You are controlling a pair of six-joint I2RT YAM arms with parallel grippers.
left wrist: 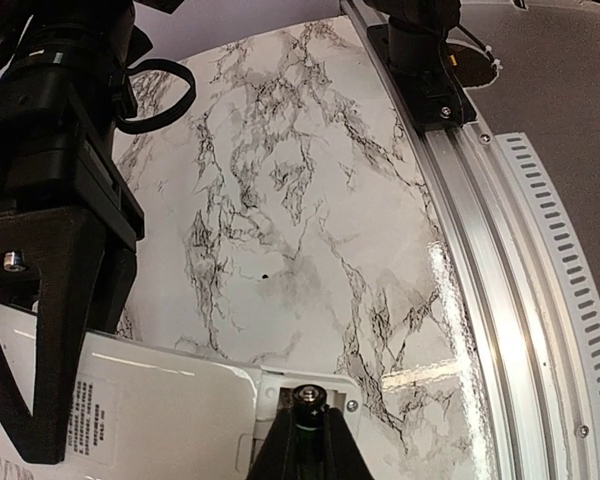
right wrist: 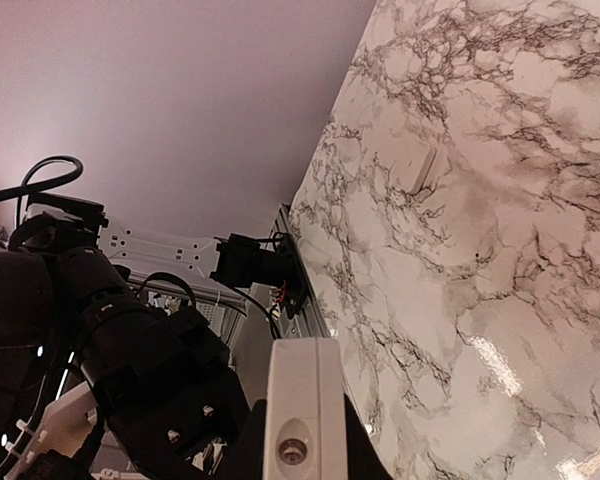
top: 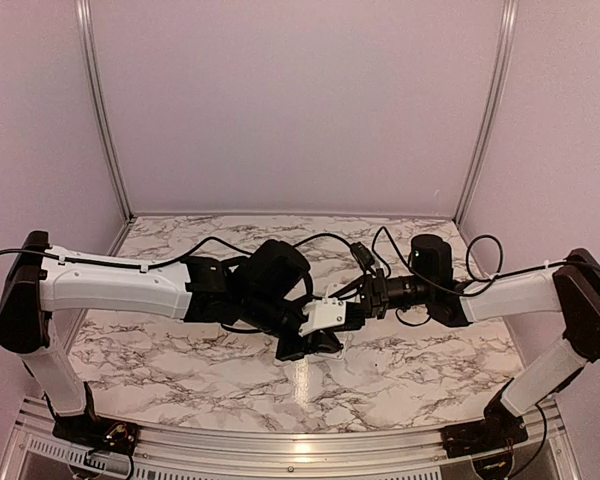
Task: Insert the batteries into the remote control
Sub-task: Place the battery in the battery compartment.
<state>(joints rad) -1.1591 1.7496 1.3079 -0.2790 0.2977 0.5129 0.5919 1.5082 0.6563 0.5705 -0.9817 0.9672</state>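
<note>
The white remote control [top: 328,317] is held above the marble table between the two arms. My right gripper [right wrist: 302,440] is shut on it, and its end face fills the bottom of the right wrist view [right wrist: 300,400]. In the left wrist view its back [left wrist: 140,410] faces up with the battery bay open at the near end. My left gripper [left wrist: 312,440] is shut on a dark battery [left wrist: 311,400] whose tip sits at the open bay. In the top view my left gripper [top: 302,343] is just below the remote. Other batteries are out of view.
The marble tabletop [top: 400,370] lies under both arms. The aluminium front rail [left wrist: 500,300] runs along the table's near edge. The right arm's black wrist [left wrist: 50,200] looms at the left of the left wrist view. Purple walls enclose the cell.
</note>
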